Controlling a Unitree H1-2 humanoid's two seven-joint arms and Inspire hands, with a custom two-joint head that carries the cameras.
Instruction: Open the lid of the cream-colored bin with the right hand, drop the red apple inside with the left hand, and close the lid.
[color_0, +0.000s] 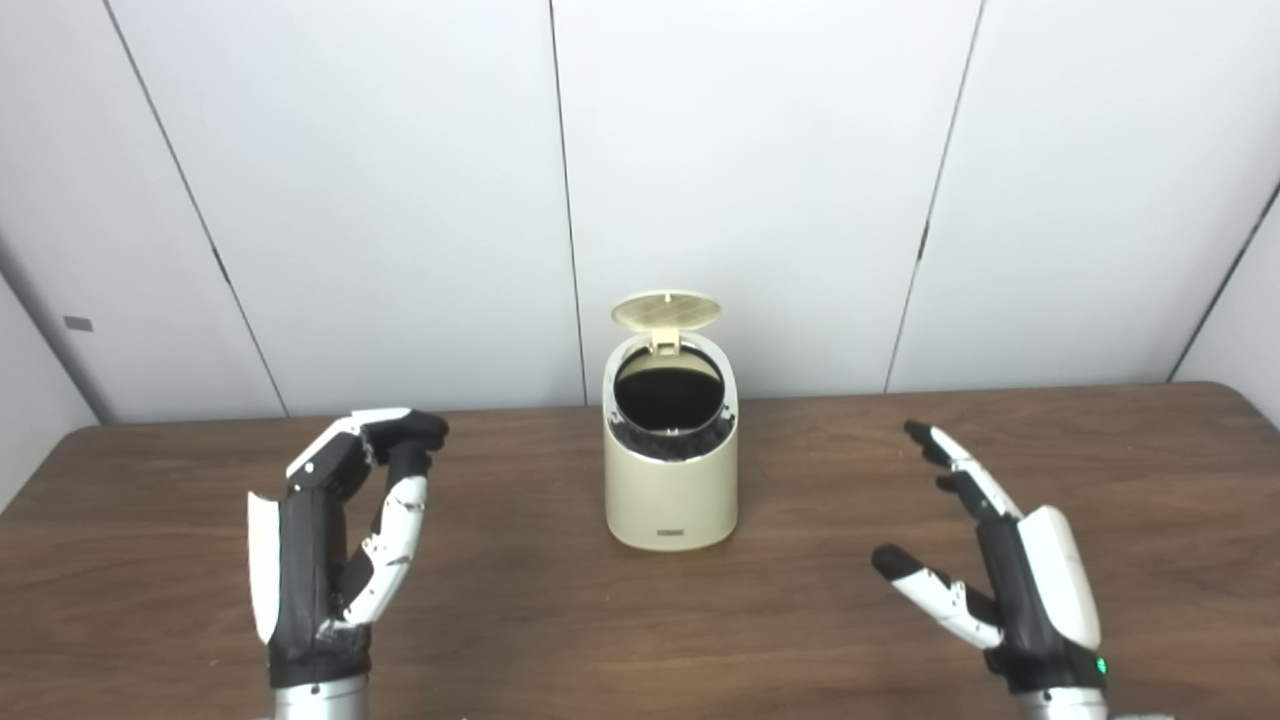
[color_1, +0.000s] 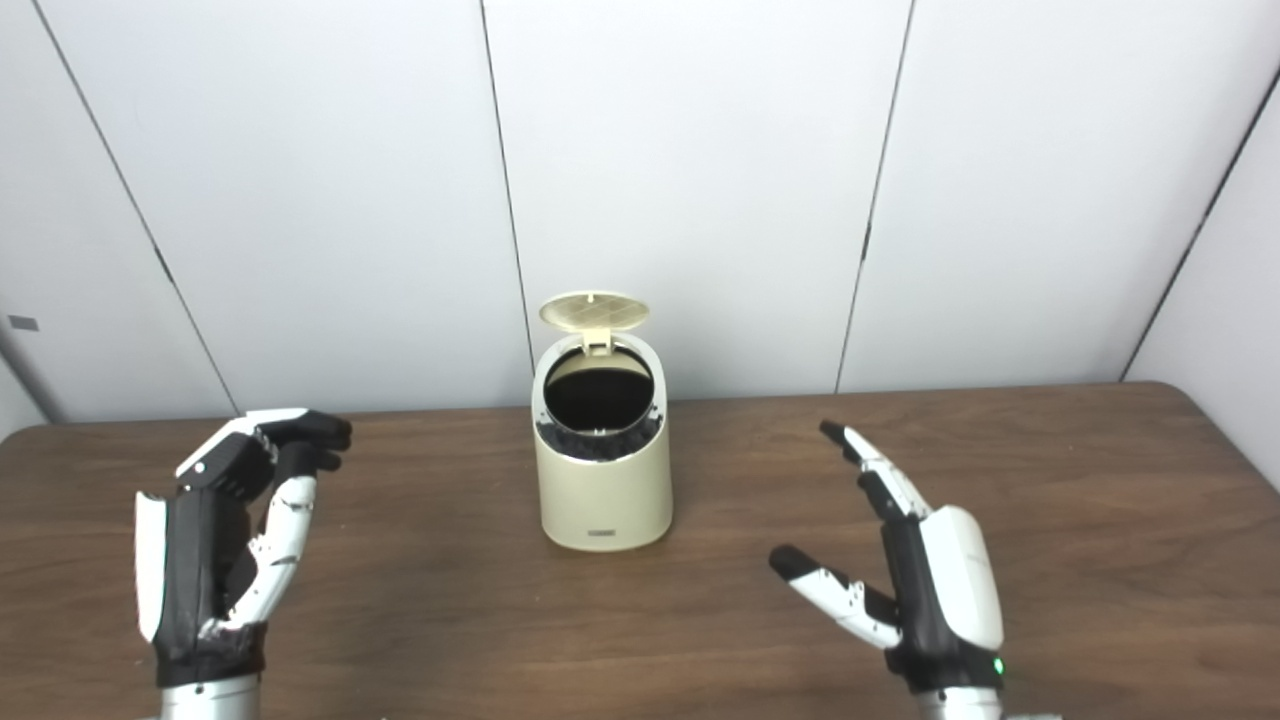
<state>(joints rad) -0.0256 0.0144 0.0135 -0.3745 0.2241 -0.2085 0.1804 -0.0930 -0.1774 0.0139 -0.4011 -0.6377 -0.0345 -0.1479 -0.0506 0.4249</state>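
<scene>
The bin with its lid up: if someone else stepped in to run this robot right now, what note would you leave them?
Left hand: fingers curled, holding nothing, raised over the table to the left of the bin.
Right hand: open, fingers spread, empty, to the right of the bin.
Bin: upright at the table's middle, lid flipped up at the back, dark opening exposed.
Apple: not visible anywhere; whether it lies inside the dark bin cannot be told.
Done: lid open.
Left: confirm the apple is in, then close the lid.
</scene>
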